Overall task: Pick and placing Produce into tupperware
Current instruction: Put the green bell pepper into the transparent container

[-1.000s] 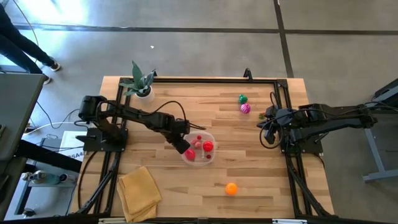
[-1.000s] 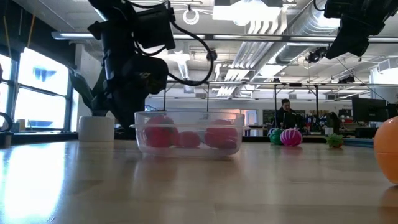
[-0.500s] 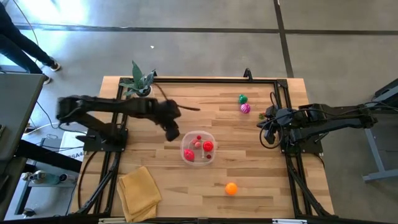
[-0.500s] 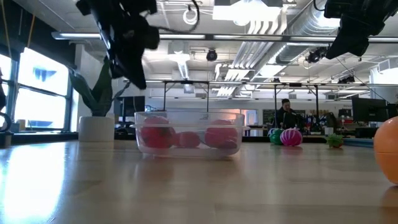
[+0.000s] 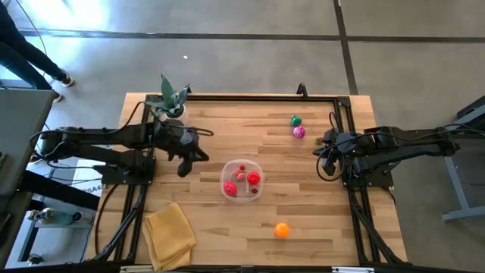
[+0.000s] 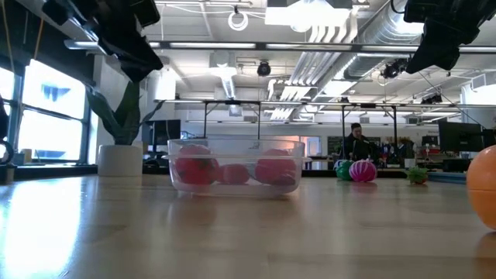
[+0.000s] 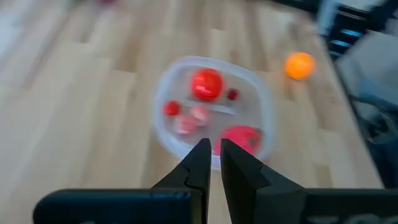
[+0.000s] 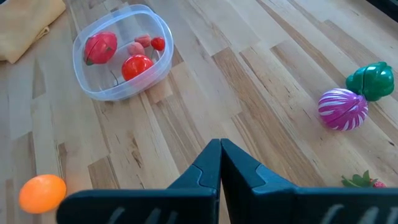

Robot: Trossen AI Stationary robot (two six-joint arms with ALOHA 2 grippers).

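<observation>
The tupperware, a clear square tub, stands on the wooden table's middle with several red and pink pieces of produce lying in it. An orange piece lies toward the near edge. A green piece and a magenta one lie at the far right. My left gripper hangs shut and empty above the table, left of the tub. My right gripper is shut and empty, raised at the table's right side.
A potted plant stands at the far left corner, close behind my left arm. A folded yellow cloth lies at the near left. A small leafy red piece lies near my right gripper. Bare wood surrounds the tub.
My left gripper has risen from the tub's left rim and drawn back toward the table's left edge, rolling as it went; its fingers stay shut. The tub and the produce in it have kept their places.
</observation>
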